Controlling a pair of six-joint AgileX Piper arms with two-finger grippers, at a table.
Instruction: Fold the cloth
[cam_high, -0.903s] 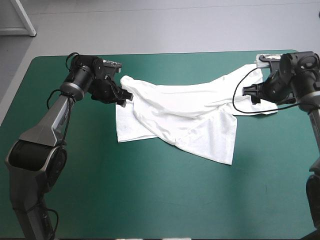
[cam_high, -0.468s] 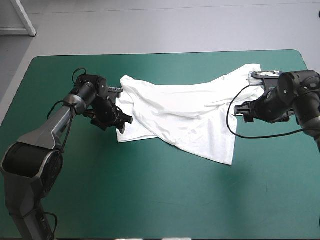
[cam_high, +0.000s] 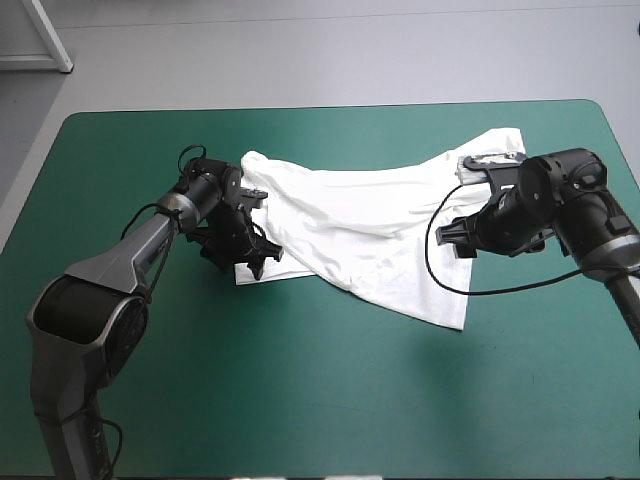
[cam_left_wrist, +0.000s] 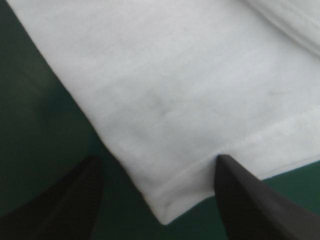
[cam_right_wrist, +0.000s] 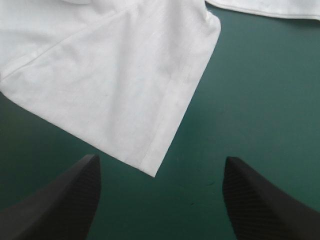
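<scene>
The white T-shirt (cam_high: 350, 210) lies spread and creased across the middle of the table, one flap folded over itself. My left gripper (cam_high: 262, 258) is low at the shirt's near-left corner. In the left wrist view that hemmed corner (cam_left_wrist: 165, 212) lies between the open black fingers (cam_left_wrist: 75, 200) of the left gripper (cam_left_wrist: 159, 160). My right gripper (cam_high: 458, 240) hovers over the shirt's right part. In the right wrist view the right gripper (cam_right_wrist: 161, 159) stands open above the cover, and a hemmed corner of the T-shirt (cam_right_wrist: 115, 75) lies just ahead of it.
The teal-green cover (cam_high: 300, 400) shows all around the shirt, widest between the shirt and the table's near edge. The shirt's far-right corner (cam_high: 505, 140) reaches close to the far edge.
Both arms have swung toward the near side. The left gripper went from the shirt's far-left end to its near-left corner. The right gripper moved from the far-right corner inward over the shirt.
</scene>
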